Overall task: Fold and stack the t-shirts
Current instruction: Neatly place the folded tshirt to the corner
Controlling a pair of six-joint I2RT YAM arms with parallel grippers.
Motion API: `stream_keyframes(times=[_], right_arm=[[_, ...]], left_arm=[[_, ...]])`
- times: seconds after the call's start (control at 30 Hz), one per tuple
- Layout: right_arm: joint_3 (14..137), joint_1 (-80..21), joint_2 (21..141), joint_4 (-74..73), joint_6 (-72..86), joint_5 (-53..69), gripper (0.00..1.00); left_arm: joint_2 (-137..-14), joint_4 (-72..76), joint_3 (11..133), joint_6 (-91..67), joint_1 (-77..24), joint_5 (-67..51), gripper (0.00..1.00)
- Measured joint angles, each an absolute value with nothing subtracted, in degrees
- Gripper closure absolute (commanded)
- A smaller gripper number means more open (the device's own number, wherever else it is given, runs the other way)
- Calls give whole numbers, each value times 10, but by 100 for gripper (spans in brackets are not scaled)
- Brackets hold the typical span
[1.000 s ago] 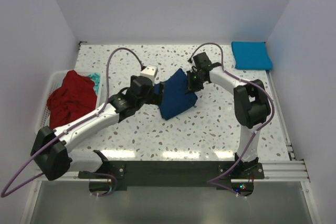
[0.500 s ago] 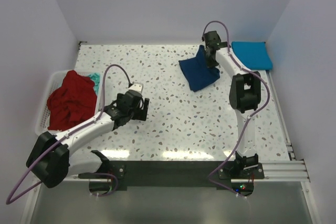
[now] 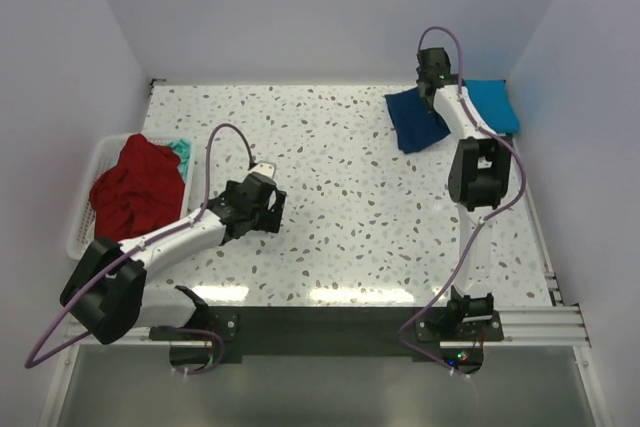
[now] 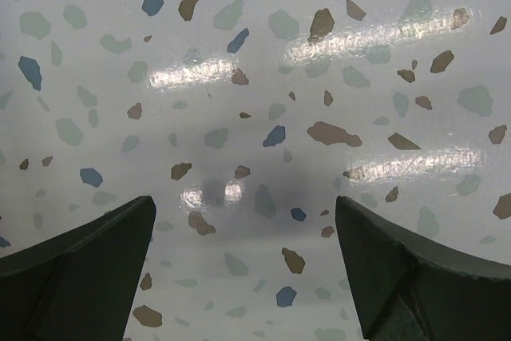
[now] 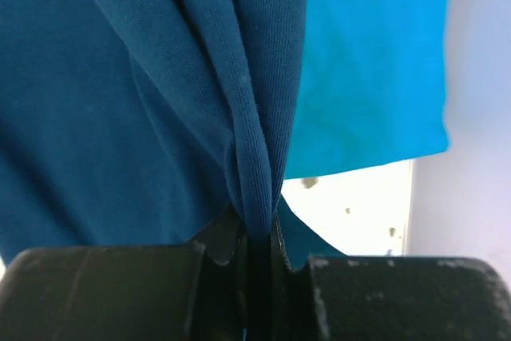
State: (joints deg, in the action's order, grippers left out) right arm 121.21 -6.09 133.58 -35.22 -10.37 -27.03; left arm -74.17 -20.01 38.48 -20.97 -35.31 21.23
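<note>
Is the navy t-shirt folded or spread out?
Folded: navy t-shirt is a compact bundle, doubled edge pinched in the right end effector.

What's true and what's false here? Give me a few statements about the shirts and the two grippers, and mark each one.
1. The right gripper is shut on a fold of the navy t-shirt. True.
2. The left gripper holds a t-shirt. False: it is open and empty over bare table.
3. The red t-shirt lies in the white basket at the left. True.
4. The turquoise t-shirt lies crumpled at the near left corner. False: it lies folded at the far right corner, next to the navy one.
</note>
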Motion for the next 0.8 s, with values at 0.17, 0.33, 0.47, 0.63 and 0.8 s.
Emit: stream_keyframes(times=[0.17,0.33,0.47,0.63,0.8], right_arm=[[1244,-40,1338,-347,-117,-280,100],[1247,-23,1338,-336,-115,-279,100],[1252,-11,1338,-336,-114,-275,100],[1273,4,1338,-329,-114,-273,98],[1282,25,1338,-312,-112,-264,99]], left_arm=[[-742,-199,385,-210,-353,212,0],[-744,-198,385,-210,-353,212,0],[-750,-198,385,-210,-353,212,0],[-755,-198,385,-209,-353,211,0],[-767,-198,385,-209,-353,210,0]])
